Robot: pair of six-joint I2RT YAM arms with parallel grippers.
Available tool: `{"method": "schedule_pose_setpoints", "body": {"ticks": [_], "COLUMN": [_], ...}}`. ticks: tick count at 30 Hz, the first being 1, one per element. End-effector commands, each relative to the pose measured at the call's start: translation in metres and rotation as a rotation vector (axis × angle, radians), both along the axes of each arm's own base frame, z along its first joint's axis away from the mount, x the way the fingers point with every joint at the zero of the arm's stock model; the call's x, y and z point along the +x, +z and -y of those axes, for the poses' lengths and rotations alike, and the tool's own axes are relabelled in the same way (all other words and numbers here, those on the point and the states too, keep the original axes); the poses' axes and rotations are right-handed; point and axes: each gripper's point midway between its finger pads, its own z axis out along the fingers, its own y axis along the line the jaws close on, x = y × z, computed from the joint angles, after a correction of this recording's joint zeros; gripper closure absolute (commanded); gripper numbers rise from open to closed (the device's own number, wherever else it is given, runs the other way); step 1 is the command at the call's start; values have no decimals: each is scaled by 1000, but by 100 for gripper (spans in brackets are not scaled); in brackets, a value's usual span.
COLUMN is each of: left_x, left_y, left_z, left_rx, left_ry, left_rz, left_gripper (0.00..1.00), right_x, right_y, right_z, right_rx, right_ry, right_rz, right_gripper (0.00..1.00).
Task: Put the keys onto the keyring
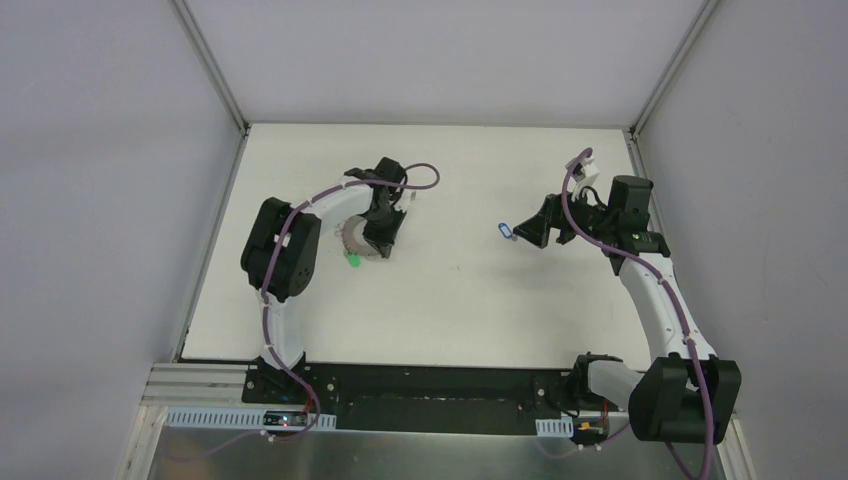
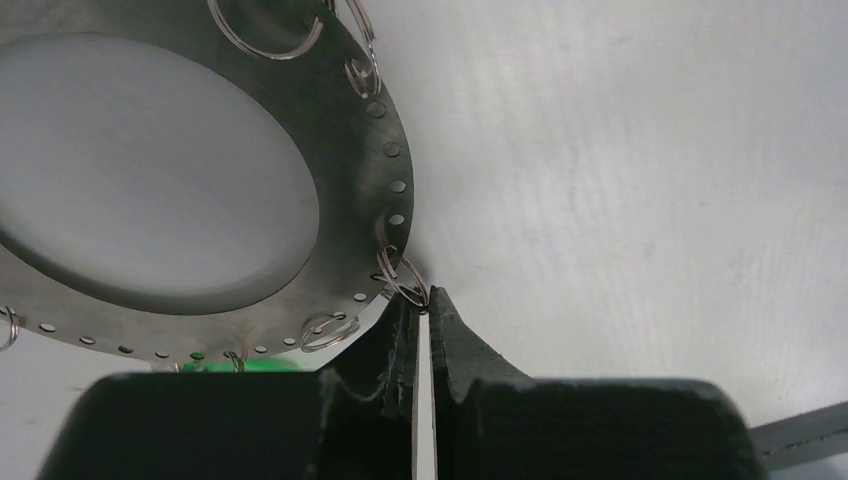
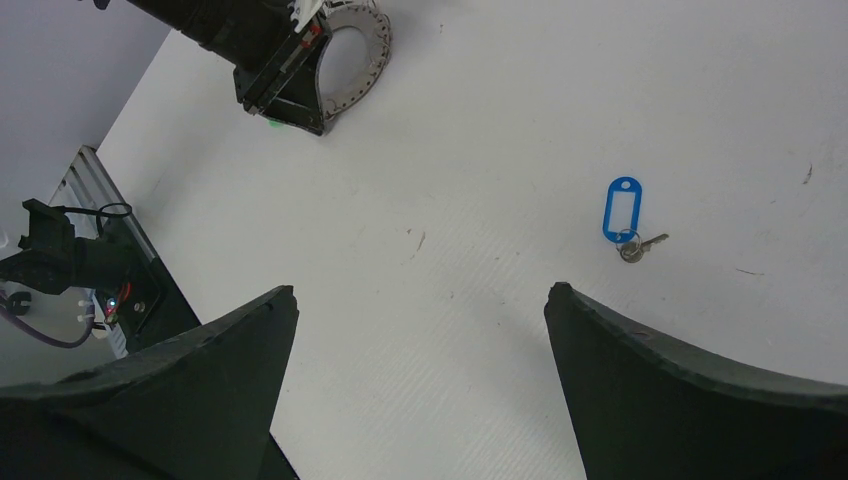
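Note:
The keyring point(image 2: 340, 150) is a flat grey metal disc with a wide centre hole and small wire loops point(image 2: 403, 279) along its rim. My left gripper point(image 2: 428, 296) is shut, and its tips pinch one of those loops at the disc's edge. From above, the keyring point(image 1: 352, 240) lies partly under that gripper point(image 1: 378, 243), with a green tag point(image 1: 353, 262) beside it. A key with a blue tag point(image 3: 622, 212) lies alone on the table, just left of my right gripper point(image 3: 422, 290). That gripper is open and holds nothing. From above, the blue-tagged key point(image 1: 506, 232) is just left of it.
The white table point(image 1: 450, 300) has grey walls on three sides. A black base rail point(image 1: 420, 395) runs along the near edge. The left arm's gripper and the keyring point(image 3: 362, 50) show at the top left of the right wrist view.

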Motion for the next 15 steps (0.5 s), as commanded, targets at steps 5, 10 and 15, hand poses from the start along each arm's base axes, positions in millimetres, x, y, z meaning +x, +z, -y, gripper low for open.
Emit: {"method": "schedule_pose_setpoints", "body": {"ticks": [5, 10, 15], "left_x": [-49, -62, -59], "left_y": [26, 33, 45], "left_z": [79, 85, 71], "left_rx": [-143, -142, -99], "left_ry": [-264, -358, -420], "left_rz": [-47, -22, 58], "left_gripper": [100, 76, 53], "right_x": [-1, -2, -2], "right_y": [7, 9, 10], "right_z": [-1, 0, -1], "right_rx": [24, 32, 36], "right_ry": [14, 13, 16], "right_rz": [31, 32, 31], "right_gripper": [2, 2, 2]}}
